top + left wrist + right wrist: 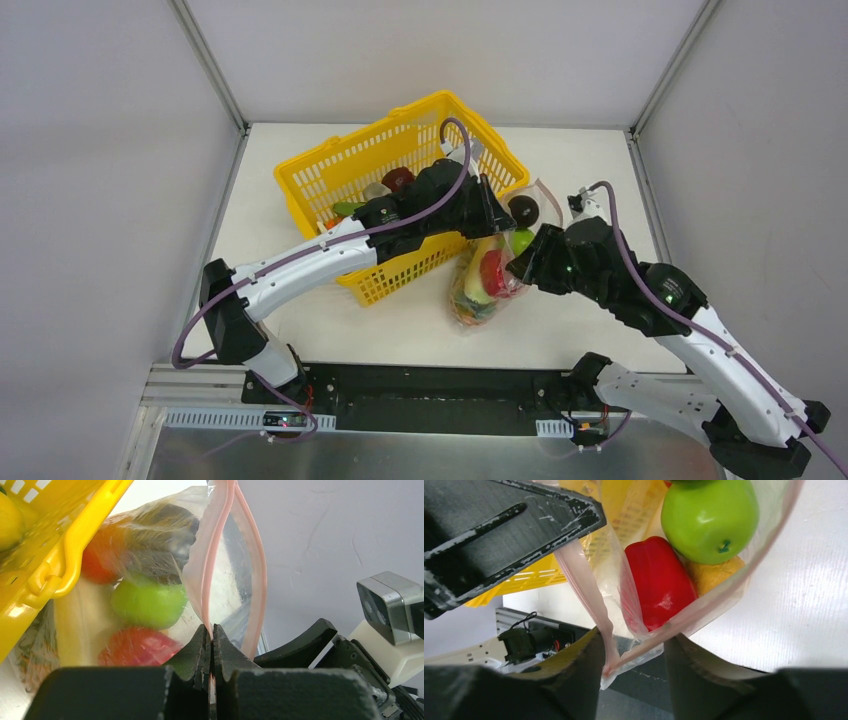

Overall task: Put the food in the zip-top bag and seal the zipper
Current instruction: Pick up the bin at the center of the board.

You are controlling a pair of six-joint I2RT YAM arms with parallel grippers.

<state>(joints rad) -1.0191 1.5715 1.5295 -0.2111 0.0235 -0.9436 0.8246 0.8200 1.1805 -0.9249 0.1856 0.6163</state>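
Left tool (496, 214) is logged at 12 o'clock of the zip-top bag (470, 300) in the top view, and right tool (523, 262) at its 2 o'clock. The bag lies on the surface (400, 330) at 4 o'clock of the yellow basket (330, 172), in which some food (398, 178) is left.

Left wrist view: the left tool is pinched shut on the zipper (215, 555), which gapes open above it.

Right wrist view: the right tool is held half apart astride the bag's edge, not clamped. A green apple (709, 520) and a red pepper (659, 580) are noted inside.

Filling is judged part done, sealing not begun.

White table (380, 335), yellow lattice basket (330, 180) at its far middle, bulging zip-top bag (478, 300) just beside the basket.
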